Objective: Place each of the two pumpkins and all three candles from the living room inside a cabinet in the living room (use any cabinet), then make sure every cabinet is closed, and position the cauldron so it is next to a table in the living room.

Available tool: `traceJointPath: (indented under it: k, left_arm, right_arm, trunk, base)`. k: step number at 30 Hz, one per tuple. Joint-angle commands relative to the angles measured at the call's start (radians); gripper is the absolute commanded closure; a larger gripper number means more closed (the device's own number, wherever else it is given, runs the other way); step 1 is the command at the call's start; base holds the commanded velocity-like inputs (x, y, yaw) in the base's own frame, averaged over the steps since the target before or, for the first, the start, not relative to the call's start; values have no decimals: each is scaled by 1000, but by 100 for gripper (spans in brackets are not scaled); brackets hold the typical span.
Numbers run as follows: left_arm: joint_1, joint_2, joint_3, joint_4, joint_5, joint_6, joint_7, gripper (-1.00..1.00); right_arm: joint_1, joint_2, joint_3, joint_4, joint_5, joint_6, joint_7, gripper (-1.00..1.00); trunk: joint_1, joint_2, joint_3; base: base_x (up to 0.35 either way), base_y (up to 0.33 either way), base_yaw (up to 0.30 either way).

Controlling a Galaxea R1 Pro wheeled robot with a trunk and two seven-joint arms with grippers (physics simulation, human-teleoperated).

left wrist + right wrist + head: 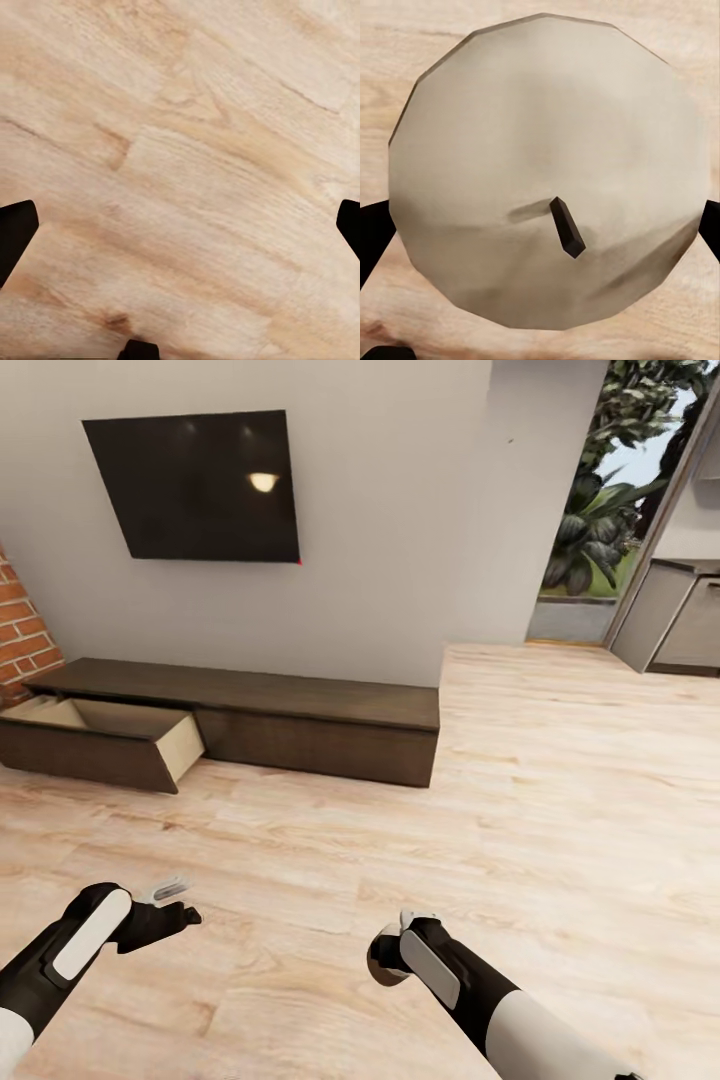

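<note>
The long dark brown cabinet (300,725) stands against the grey wall. Its left drawer (110,745) is pulled out and shows a light tan inside. My right gripper (387,957) hangs low over the wooden floor, shut on a candle (540,165). In the right wrist view the candle is a pale tan disc with a short dark wick (566,227), held between the two dark fingers (371,240). My left gripper (178,901) is open above bare floor, with nothing between its fingertips (15,240). No pumpkins or cauldron are in view.
A black TV (195,485) hangs on the wall above the cabinet. A brick wall (20,625) edges the far left. At the right, a doorway (600,530) opens onto plants beside a grey counter unit (670,615). Light wood floor (560,810) stretches between me and the cabinet.
</note>
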Motion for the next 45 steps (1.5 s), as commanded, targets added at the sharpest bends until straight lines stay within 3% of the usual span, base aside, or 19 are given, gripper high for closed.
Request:
traceJointPath:
  k: [1,45]
  left_arm:
    - [-1,1,-4,-1,10,1,10,-100]
    - [-1,0,-3,-1,10,1,10,-100]
  right_arm:
    - [-1,-1,4,-2,-8,0,-9,100]
    - [-1,-1,4,-2,-8,0,-9,100]
  trunk:
    - [0,0,-1]
    - [0,0,-1]
  base:
    - [0,0,283]
    - [0,0,283]
